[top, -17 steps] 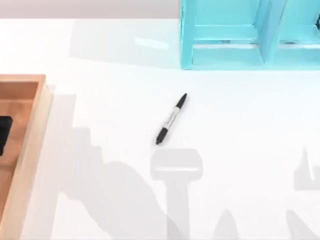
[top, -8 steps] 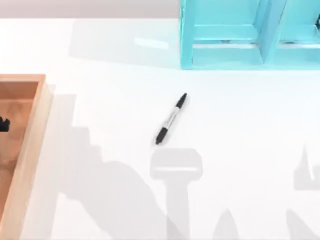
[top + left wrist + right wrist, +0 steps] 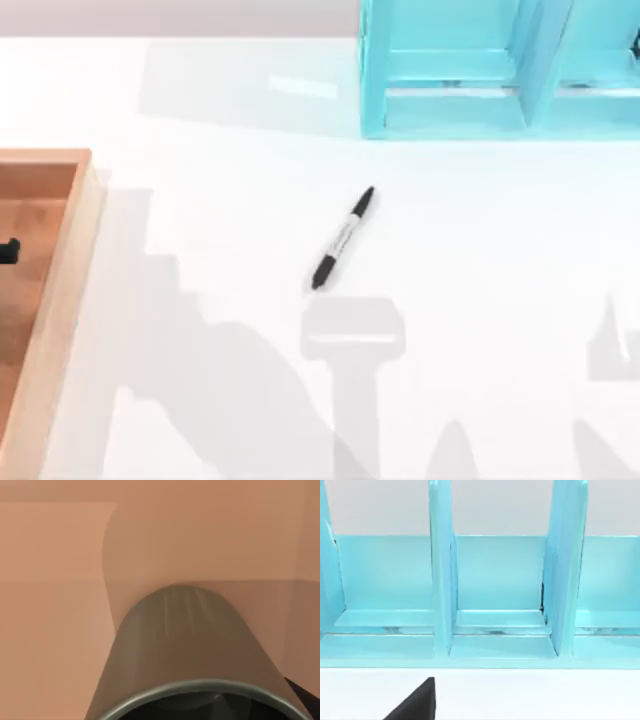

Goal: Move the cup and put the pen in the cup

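Observation:
The pen (image 3: 342,238), with black ends and a white-grey barrel, lies at a slant on the white table (image 3: 480,250) near the middle of the top view. The dark olive-green cup (image 3: 185,650) stands upright on a wooden floor, very close in the left wrist view, its rim toward the camera. My left gripper (image 3: 8,250) shows as a small black piece at the top view's left edge, over the wooden tray (image 3: 60,300). A black part of it (image 3: 301,696) sits right beside the cup's rim. A black part of my right gripper (image 3: 415,705) points toward the cyan rack.
A cyan rack (image 3: 470,70) with upright dividers stands at the back right of the table. The wooden tray has a raised rim along the left side. Arm shadows fall across the table's front.
The black piece of my left gripper at the top view's left edge has shrunk, sliding left over the tray. The pen has not moved.

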`<act>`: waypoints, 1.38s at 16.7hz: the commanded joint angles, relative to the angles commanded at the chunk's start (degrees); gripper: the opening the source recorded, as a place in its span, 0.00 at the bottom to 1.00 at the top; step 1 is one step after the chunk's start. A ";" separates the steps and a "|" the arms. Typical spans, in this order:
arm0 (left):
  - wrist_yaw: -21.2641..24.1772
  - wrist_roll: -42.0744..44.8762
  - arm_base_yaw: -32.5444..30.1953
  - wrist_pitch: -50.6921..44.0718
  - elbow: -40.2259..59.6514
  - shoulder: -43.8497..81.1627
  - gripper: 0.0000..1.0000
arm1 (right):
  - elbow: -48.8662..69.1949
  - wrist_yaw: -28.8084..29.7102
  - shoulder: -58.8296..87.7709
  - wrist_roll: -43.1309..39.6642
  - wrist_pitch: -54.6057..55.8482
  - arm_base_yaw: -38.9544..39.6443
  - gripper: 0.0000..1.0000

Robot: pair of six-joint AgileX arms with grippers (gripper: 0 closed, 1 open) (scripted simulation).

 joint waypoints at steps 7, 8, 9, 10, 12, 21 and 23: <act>-0.02 0.05 -0.09 -0.01 0.02 -0.03 0.00 | 0.00 0.00 0.00 0.00 0.00 0.00 1.00; -0.01 0.03 -0.02 -0.09 0.09 -0.03 0.00 | 0.00 0.00 0.00 0.00 0.00 0.00 1.00; 0.06 -0.06 0.29 -0.53 0.49 -0.01 0.00 | 0.00 0.00 0.00 0.00 0.00 0.00 1.00; 0.17 -0.29 0.70 -1.37 1.28 -0.02 0.00 | 0.00 0.00 0.00 0.00 0.00 0.00 1.00; 0.45 -1.22 1.40 -4.09 3.88 -0.10 0.00 | 0.00 0.00 0.00 0.00 0.00 0.00 1.00; 0.50 -16.96 -14.55 -25.61 23.01 -2.31 0.00 | 0.00 0.00 0.00 0.00 0.00 0.00 1.00; 0.28 -21.47 -20.67 -29.60 26.19 -3.27 0.00 | 0.00 0.00 0.00 0.00 0.00 0.00 1.00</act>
